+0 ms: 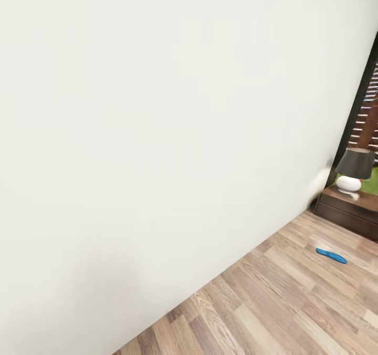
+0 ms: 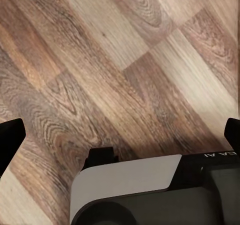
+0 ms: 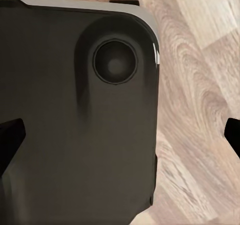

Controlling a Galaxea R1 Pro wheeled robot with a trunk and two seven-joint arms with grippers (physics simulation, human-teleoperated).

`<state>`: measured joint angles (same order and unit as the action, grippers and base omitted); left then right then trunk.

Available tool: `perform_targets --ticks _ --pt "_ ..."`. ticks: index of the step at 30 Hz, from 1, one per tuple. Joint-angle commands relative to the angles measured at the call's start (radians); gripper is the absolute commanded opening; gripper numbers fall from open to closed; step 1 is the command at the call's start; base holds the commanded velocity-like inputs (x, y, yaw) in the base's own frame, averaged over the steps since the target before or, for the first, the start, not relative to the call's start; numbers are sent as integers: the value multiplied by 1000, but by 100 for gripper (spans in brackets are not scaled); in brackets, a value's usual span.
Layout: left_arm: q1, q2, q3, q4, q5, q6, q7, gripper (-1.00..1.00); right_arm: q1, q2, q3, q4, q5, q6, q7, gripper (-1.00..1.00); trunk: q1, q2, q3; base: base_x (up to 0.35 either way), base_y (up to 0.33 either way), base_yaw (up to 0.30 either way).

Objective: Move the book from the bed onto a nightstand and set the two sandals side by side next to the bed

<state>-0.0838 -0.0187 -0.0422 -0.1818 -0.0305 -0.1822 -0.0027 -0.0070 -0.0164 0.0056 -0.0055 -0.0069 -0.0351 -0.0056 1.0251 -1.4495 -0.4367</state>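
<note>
The robot faces a plain white wall (image 1: 157,134) at close range, with the wood-grain plank floor (image 1: 294,302) running along its base. One flat bright blue flip-flop sandal (image 1: 331,255) lies on the floor, well out from the wall and short of the small dark brown glossy nightstand (image 1: 349,208), which carries a lamp with a black shade and white base (image 1: 354,171).

Left gripper (image 2: 120,130): fingertips stand far apart over bare floor, holding nothing. Right gripper (image 3: 120,135): likewise spread and empty, above the robot's dark body panel (image 3: 75,135).

Hazards, as judged from this position:
- Wall contact. The base stands near the wall; a turn toward the sandal could swing an arm or the trunk into it.
- Sandal displacement. Driving forward could roll a wheel over the sandal or push it under the nightstand.
- Lamp upset. A wide approach could knock the nightstand.
</note>
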Motion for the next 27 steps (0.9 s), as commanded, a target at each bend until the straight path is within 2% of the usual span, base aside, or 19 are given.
perform_targets --ticks 1,27 --pt "0 0 -4 1 -3 -3 1 100 -1 0 1 1 -1 -3 -1 100 0 -1 -1 0 0 -255" --pt "1 2 -4 1 -3 -3 1 100 -1 0 1 2 -1 -3 -1 100 0 -1 -1 0 0 -255"
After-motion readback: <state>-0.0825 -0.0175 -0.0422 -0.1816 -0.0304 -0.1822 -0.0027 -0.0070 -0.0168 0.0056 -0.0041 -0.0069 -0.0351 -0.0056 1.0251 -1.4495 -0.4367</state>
